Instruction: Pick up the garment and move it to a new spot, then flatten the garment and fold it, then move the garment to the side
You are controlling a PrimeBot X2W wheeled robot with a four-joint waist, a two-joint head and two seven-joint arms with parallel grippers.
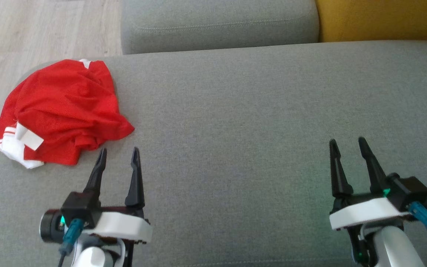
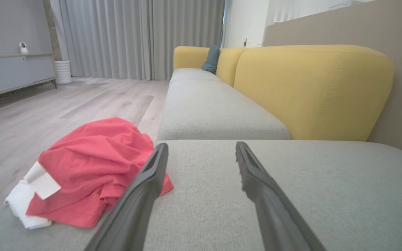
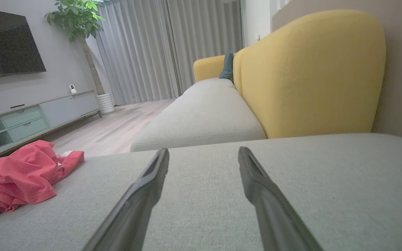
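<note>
The garment (image 1: 63, 111) is a crumpled red piece with white trim and a white tag, heaped at the far left of the grey sofa seat (image 1: 243, 122). My left gripper (image 1: 119, 154) hovers open just in front of its near edge, with nothing between the fingers. In the left wrist view the garment (image 2: 89, 170) lies left of the left fingertip (image 2: 161, 153). My right gripper (image 1: 347, 144) stands open over bare cushion at the lower right, far from the cloth. From the right wrist the garment (image 3: 19, 177) shows at the far left.
A second grey seat cushion (image 1: 217, 22) and a yellow backrest (image 1: 380, 18) lie beyond. Wooden floor (image 1: 32, 33) drops off past the seat's left edge. A TV cabinet (image 3: 30, 115) and a potted plant (image 3: 79, 24) stand across the room.
</note>
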